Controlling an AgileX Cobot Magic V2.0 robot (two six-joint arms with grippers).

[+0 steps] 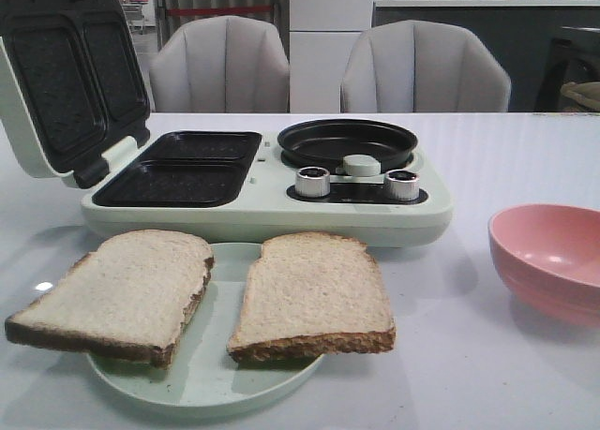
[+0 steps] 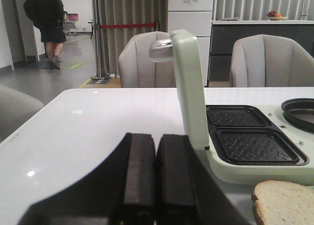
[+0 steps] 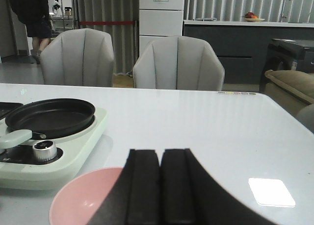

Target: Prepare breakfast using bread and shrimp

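Note:
Two slices of bread, the left slice (image 1: pixel 117 294) and the right slice (image 1: pixel 314 294), lie side by side on a pale green plate (image 1: pixel 225 374) at the front of the table. A corner of a slice shows in the left wrist view (image 2: pixel 284 203). No shrimp shows in any view. My left gripper (image 2: pixel 156 139) is shut and empty, well above the table, in front and to the left of the open breakfast maker (image 2: pixel 235 161). My right gripper (image 3: pixel 162 154) is shut and empty, above the table on the near side of the pink bowl (image 3: pixel 88 200). Neither gripper shows in the front view.
The pale green breakfast maker (image 1: pixel 272 215) stands behind the plate, its lid (image 1: pixel 66 74) up at the left, two black grill wells (image 1: pixel 183 168), a round black pan (image 1: pixel 347 141) and two knobs. The pink bowl (image 1: pixel 553 257) sits at the right. Two grey chairs stand behind the table.

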